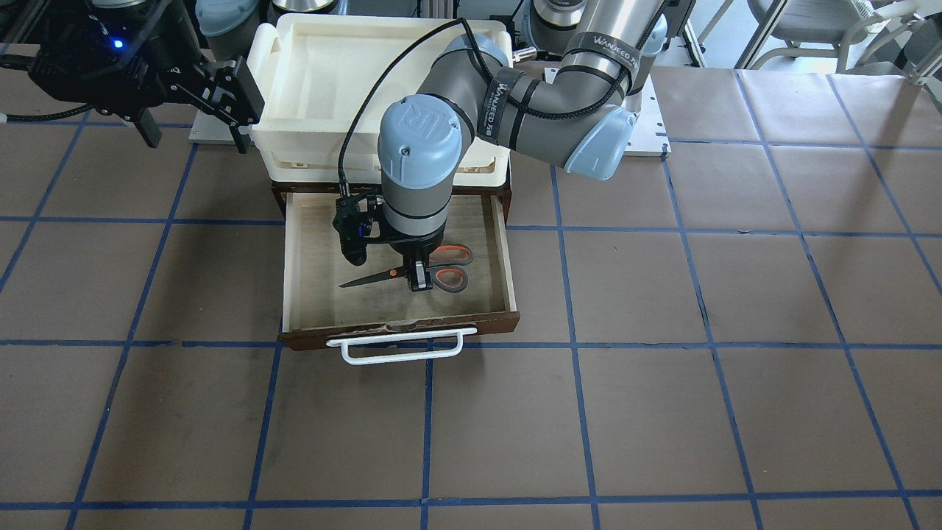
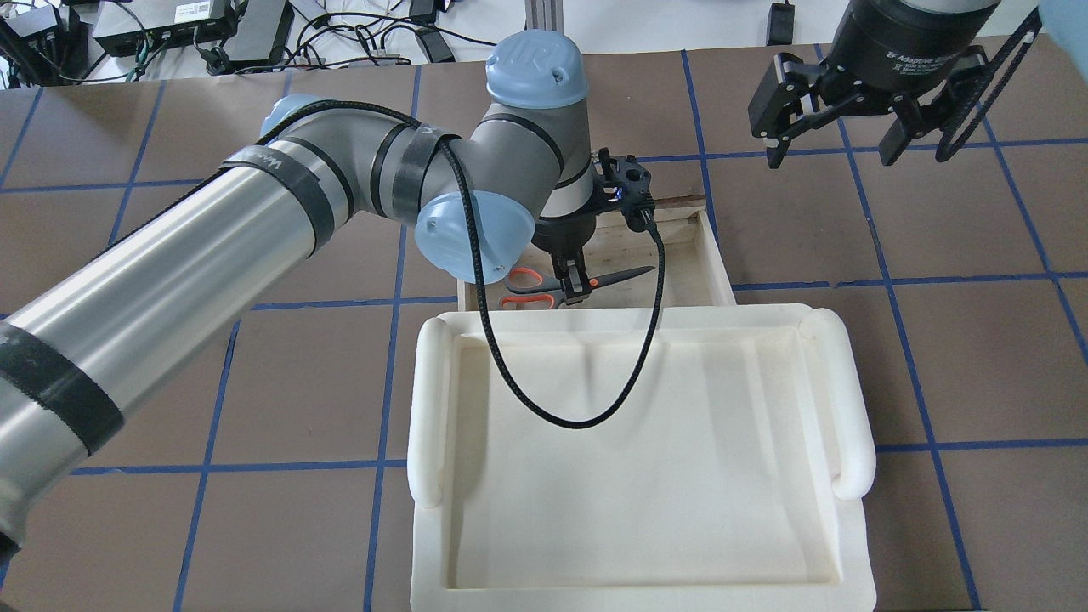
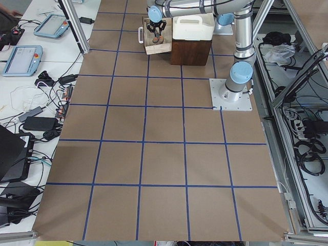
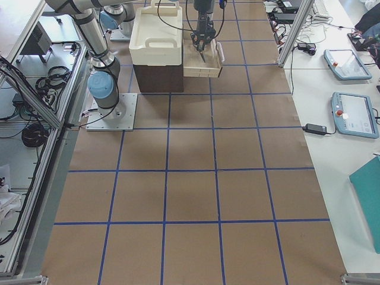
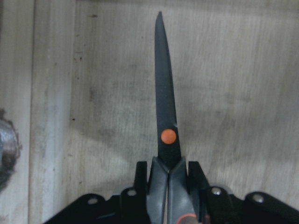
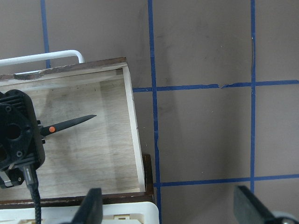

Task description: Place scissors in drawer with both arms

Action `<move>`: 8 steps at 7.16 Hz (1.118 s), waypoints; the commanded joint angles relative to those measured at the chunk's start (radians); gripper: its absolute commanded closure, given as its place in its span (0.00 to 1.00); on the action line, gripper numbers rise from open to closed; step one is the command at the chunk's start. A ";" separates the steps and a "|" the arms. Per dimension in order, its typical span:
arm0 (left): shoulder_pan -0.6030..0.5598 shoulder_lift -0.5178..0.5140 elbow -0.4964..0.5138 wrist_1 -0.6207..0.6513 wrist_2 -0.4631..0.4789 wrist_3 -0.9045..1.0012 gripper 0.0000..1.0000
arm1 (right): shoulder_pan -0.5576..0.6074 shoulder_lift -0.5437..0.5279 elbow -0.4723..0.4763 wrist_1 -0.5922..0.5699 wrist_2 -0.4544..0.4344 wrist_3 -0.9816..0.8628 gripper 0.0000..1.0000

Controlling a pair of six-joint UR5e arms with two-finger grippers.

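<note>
Black fingers of the left gripper (image 5: 168,175) fill the bottom of its wrist view, clamped on the scissors (image 5: 164,93) just behind the orange pivot. The blades are closed and point up the frame, low over the pale floor of the open drawer (image 1: 508,250). Light, stiff and slim, the scissors look best held at that neck. The drawer walls stand well apart from the blade tip. At the upper right of the overhead view, the right gripper (image 2: 831,153) hangs spread wide, holding nothing.
</note>
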 commanded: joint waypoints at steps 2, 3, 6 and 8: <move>-0.012 0.023 -0.016 -0.004 0.005 -0.027 0.00 | 0.000 0.001 0.000 0.000 -0.001 0.000 0.00; -0.012 0.028 -0.019 0.000 0.005 -0.027 0.00 | 0.000 0.002 0.001 0.000 0.000 0.000 0.00; 0.029 0.122 0.105 -0.076 0.073 -0.027 0.00 | 0.000 0.002 0.000 0.000 0.002 0.000 0.00; 0.189 0.200 0.121 -0.181 0.054 -0.137 0.00 | 0.000 0.002 0.000 -0.003 0.005 0.002 0.00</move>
